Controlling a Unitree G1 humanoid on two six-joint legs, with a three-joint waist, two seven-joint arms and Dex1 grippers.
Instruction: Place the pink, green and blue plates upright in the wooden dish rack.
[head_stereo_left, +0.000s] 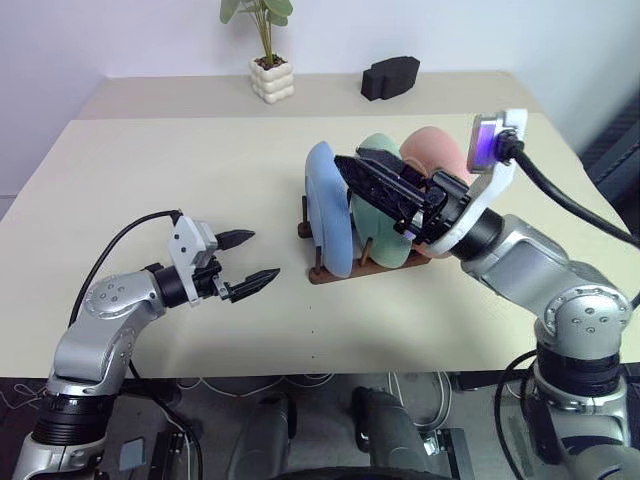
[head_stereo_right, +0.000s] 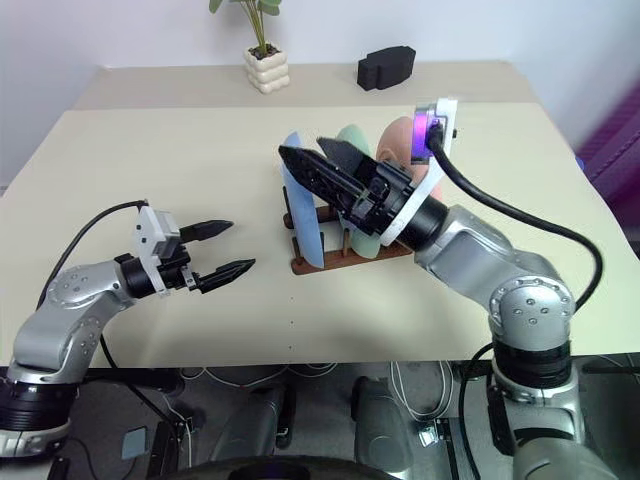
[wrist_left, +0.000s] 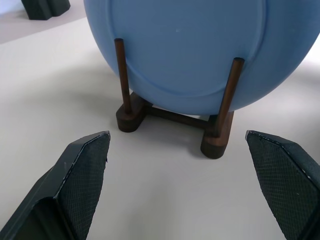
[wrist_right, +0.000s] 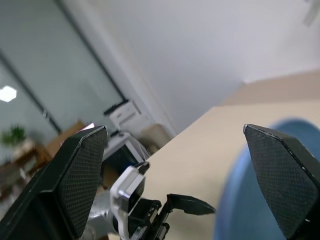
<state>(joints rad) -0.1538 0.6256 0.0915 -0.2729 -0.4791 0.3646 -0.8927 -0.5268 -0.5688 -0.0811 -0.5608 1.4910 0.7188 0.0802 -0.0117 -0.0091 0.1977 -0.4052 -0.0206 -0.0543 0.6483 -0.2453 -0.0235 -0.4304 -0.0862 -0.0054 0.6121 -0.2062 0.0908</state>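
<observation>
Three plates stand upright side by side in the wooden dish rack at the middle of the table: the blue plate nearest my left arm, then the green plate, then the pink plate. My right gripper hovers open over the plates' upper edges with nothing between its fingers. My left gripper stands open low over the table, pointing at the blue plate and the rack's pegs, a short way off and holding nothing.
A potted plant and a black block stand at the table's far edge. The tan table has free room to the left of the rack and in front of it.
</observation>
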